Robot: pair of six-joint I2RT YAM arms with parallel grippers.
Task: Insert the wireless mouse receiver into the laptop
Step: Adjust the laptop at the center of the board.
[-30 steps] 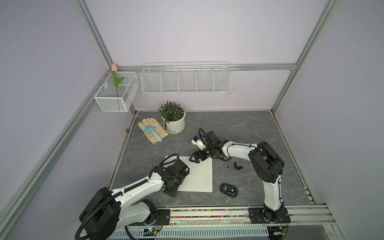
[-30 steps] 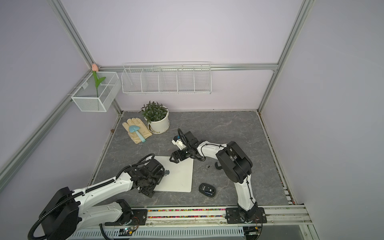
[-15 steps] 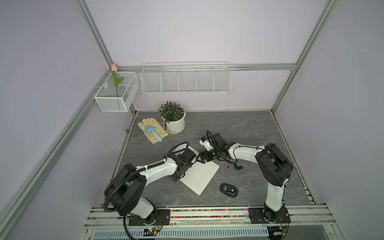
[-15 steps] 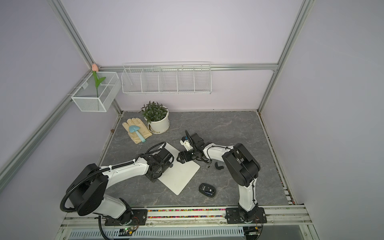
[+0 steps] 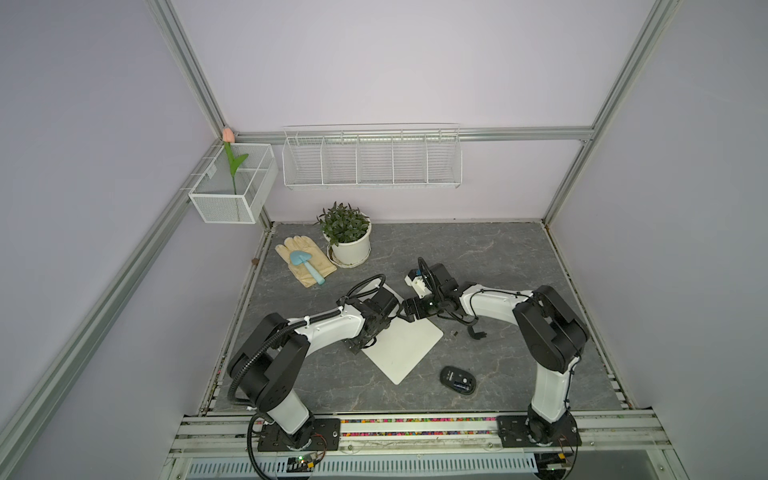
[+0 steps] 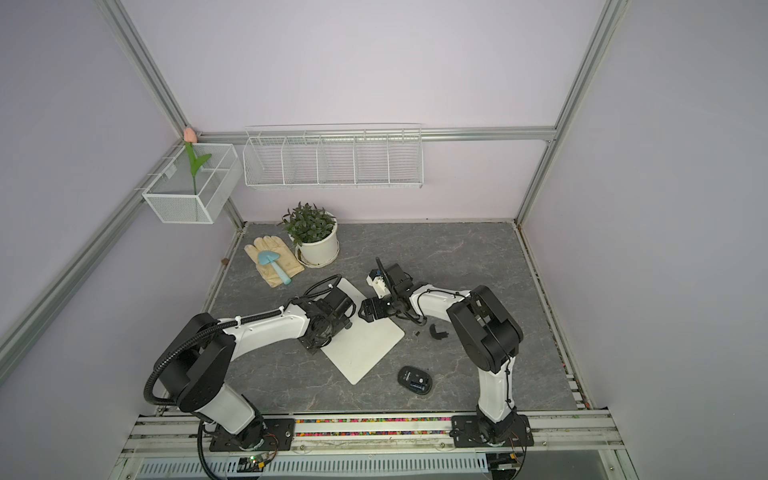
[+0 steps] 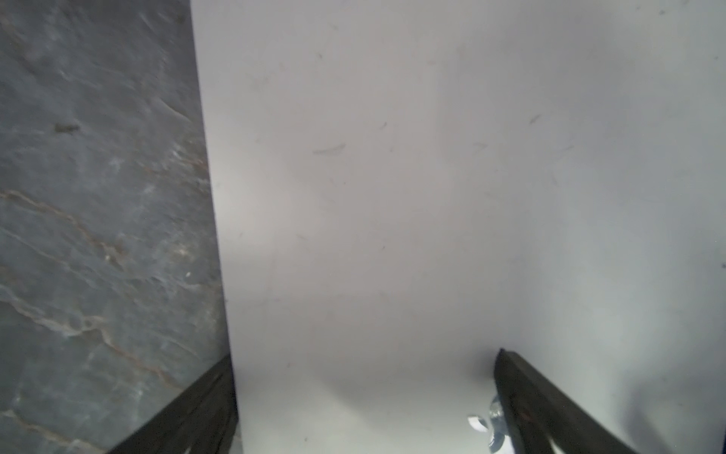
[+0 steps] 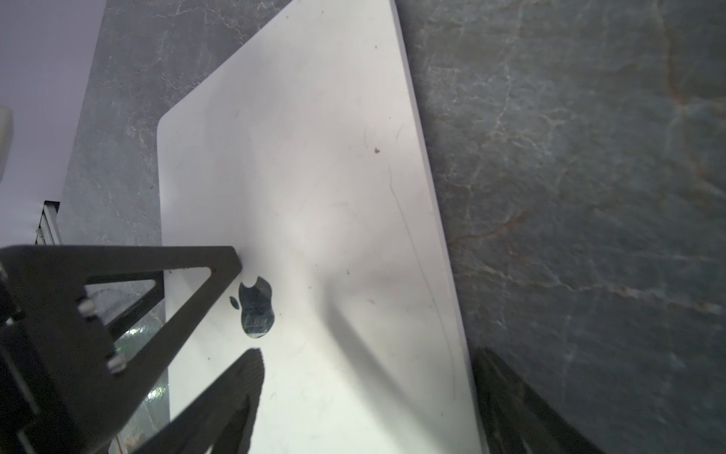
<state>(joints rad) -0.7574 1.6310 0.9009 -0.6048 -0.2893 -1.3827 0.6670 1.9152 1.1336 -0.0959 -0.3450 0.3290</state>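
Note:
The laptop (image 5: 405, 345) lies shut on the grey table, turned cornerwise; its lid with the dark apple logo (image 8: 257, 306) fills the right wrist view. The wireless mouse receiver (image 5: 455, 333), a tiny dark stub, lies on the table just right of the laptop, also in a top view (image 6: 417, 333). My left gripper (image 7: 363, 355) is open, straddling the laptop's left edge, one finger over the lid and one over the table. My right gripper (image 8: 367, 353) is open at the laptop's far right edge, likewise straddling it. Neither holds anything.
A curved black piece (image 5: 476, 332) lies beside the receiver. A black mouse (image 5: 457, 379) sits nearer the front. At the back left stand a potted plant (image 5: 349, 249) and gloves with a blue trowel (image 5: 305, 259). Wire baskets hang on the walls.
The laptop has turned from square-on to cornerwise and shifted right. My left arm swung from its near-left corner to its left edge. My right gripper moved slightly right with it.

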